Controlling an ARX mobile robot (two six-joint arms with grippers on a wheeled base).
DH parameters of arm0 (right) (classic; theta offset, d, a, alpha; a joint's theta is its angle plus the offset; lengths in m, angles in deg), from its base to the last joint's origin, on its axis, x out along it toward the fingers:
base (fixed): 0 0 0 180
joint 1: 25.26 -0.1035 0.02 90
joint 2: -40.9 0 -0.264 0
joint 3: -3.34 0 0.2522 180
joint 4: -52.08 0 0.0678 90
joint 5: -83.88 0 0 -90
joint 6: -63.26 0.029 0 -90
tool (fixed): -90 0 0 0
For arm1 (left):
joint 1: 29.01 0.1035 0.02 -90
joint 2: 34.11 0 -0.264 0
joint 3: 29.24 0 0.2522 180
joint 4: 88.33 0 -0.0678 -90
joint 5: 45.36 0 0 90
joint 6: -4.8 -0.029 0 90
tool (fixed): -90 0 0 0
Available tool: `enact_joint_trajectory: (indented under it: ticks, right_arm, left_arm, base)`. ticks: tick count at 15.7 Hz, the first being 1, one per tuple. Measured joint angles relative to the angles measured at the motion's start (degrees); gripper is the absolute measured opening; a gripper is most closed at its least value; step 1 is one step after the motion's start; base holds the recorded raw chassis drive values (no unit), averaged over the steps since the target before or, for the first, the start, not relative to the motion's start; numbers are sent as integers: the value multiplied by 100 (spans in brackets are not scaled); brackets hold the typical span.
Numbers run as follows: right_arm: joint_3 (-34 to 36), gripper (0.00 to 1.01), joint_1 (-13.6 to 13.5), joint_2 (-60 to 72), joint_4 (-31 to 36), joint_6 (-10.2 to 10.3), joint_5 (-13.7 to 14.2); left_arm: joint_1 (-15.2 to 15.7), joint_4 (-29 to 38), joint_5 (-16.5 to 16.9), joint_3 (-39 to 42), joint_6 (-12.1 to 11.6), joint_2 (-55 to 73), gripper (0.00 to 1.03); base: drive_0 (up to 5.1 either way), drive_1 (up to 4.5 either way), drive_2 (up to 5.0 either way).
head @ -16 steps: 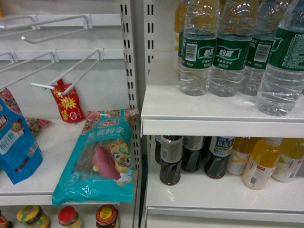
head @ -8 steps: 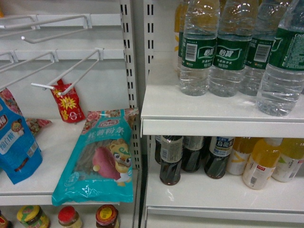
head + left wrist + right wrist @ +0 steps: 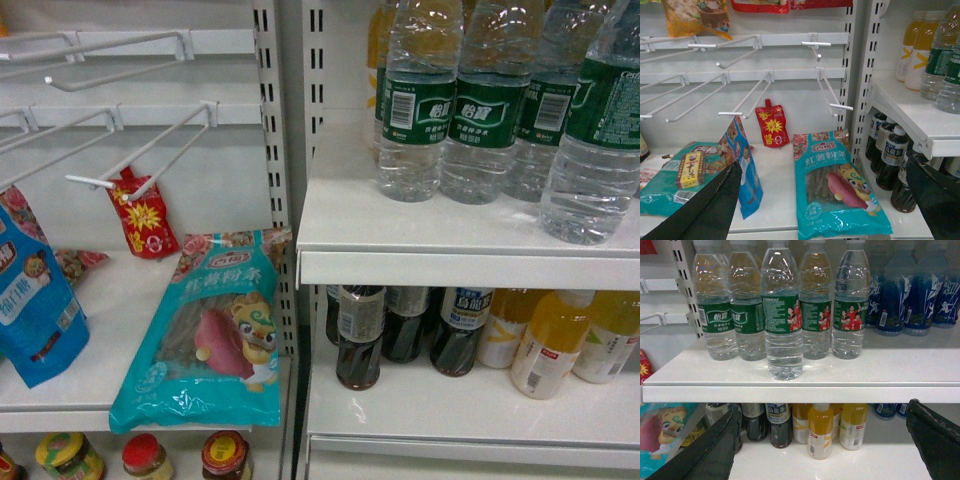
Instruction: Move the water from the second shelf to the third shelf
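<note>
Several bottles of water stand in a row on the upper white shelf [image 3: 790,386], each clear with a green label. One water bottle [image 3: 783,315] stands in front of the row, close to the shelf edge. The same water bottles [image 3: 415,105] fill the top right of the head view and show at the far right of the left wrist view as water [image 3: 940,62]. My right gripper [image 3: 822,440] is open and empty, low in front of the shelf below the water. My left gripper [image 3: 825,200] is open and empty in front of the snack bay. Neither gripper shows in the head view.
Below the water shelf stand dark tea bottles [image 3: 360,335] and yellow juice bottles [image 3: 820,432]. Blue-labelled bottles [image 3: 912,300] stand right of the water. A slotted upright [image 3: 285,150] divides the bays. To the left lie a teal snack bag [image 3: 210,335] and wire hooks [image 3: 140,150].
</note>
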Motion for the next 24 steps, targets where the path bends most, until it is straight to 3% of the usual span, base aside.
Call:
enact_joint_trajectory:
  ticks: [24]
  right_arm:
    - [0, 98, 0, 0, -7, -7, -2]
  left_arm:
    - [0, -22, -2, 0, 4, 0, 98]
  base:
    - [0, 0, 0]
